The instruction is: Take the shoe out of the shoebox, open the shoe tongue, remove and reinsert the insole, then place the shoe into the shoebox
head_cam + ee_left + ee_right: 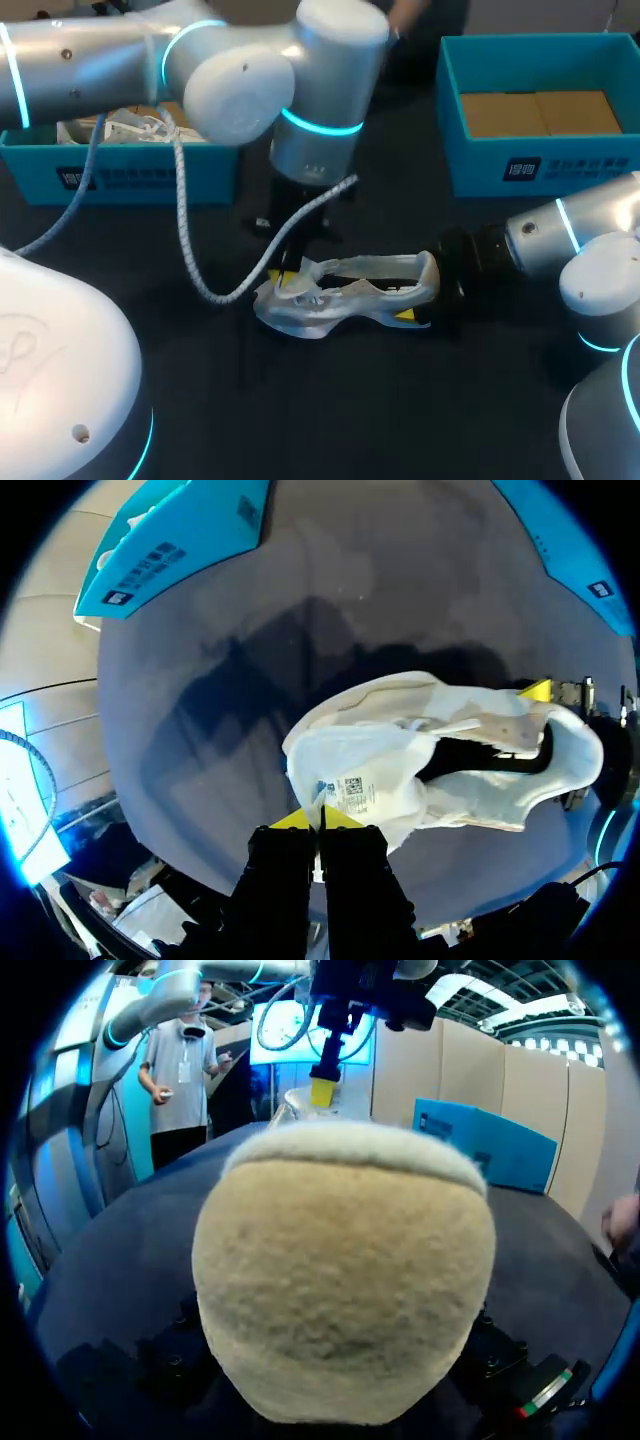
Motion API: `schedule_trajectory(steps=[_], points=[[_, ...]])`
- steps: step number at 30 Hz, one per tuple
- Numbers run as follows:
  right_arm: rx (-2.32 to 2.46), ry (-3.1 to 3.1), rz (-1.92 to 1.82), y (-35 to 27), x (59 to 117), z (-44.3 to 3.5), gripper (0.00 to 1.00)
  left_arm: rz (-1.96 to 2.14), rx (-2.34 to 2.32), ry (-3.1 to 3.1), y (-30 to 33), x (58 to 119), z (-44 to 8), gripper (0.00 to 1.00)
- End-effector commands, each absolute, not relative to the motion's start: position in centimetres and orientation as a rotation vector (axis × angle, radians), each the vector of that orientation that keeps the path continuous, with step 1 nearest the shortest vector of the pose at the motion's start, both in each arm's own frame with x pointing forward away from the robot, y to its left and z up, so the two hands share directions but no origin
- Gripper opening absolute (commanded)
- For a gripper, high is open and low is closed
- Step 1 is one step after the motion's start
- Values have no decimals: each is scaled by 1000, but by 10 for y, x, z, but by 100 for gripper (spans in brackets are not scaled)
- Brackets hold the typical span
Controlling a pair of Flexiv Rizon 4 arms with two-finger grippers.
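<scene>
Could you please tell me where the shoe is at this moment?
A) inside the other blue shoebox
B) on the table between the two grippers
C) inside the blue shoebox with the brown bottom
B: the shoe lies on the dark table, outside the brown-bottomed shoebox and the other shoebox, with the left gripper at its tongue and the right gripper at its heel.

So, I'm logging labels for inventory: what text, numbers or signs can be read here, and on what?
On the left shoebox front: white print, too blurred to read.
On the right shoebox front: white print, too blurred to read.
On the tag on the shoe: a square code and fine print, too small to read.
Nothing can be quoted.
</scene>
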State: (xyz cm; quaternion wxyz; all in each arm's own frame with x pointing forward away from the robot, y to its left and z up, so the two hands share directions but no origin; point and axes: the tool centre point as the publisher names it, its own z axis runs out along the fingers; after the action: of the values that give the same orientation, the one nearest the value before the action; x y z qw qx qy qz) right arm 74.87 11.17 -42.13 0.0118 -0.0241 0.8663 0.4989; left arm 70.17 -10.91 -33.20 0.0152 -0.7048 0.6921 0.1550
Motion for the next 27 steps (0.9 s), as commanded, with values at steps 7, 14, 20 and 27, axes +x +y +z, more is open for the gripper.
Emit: schedule_trajectory(steps=[7, 14, 20, 27], points=[[-73, 2703, 1550, 113, 749, -425, 0, 472, -2243, 2104, -86, 698, -373, 25], [-73, 2703, 1550, 113, 749, -425, 0, 498, -2277, 2089, -75, 698, -384, 89], [-73, 2703, 1550, 113, 749, -425, 0, 469, -2330, 2061, -58, 698, -371, 96], [-73, 2703, 1550, 113, 749, -425, 0, 333, -2143, 2329, -62, 695, -331, 100]])
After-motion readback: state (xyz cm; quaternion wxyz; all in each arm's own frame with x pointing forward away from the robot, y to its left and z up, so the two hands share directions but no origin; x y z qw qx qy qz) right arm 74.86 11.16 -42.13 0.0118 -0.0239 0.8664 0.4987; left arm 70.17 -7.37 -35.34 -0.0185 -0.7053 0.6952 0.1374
